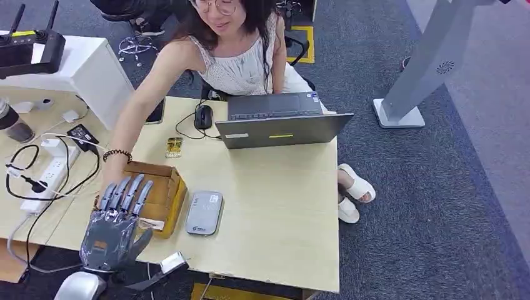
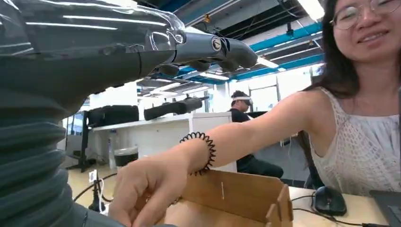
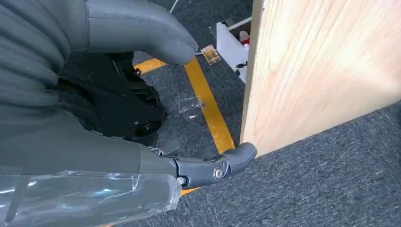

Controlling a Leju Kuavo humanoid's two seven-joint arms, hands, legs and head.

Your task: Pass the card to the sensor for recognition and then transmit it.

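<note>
Your left hand [image 1: 114, 219] hovers spread and holding nothing over the cardboard box [image 1: 164, 190], hiding its contents alongside the person's hand [image 1: 111, 172]; right hand [image 3: 142, 118] grasps nothing.

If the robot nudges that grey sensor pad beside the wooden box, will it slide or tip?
The grey sensor pad lies flat and low on the table, so tipping seems unlikely. The tabletop looks smooth, so a push would probably slide it. Its rounded, thin edges may make it awkward to lift from above.

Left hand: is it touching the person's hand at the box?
Cannot tell. In the head view the left hand overlaps the person's hand above the box; contact unclear.
</note>
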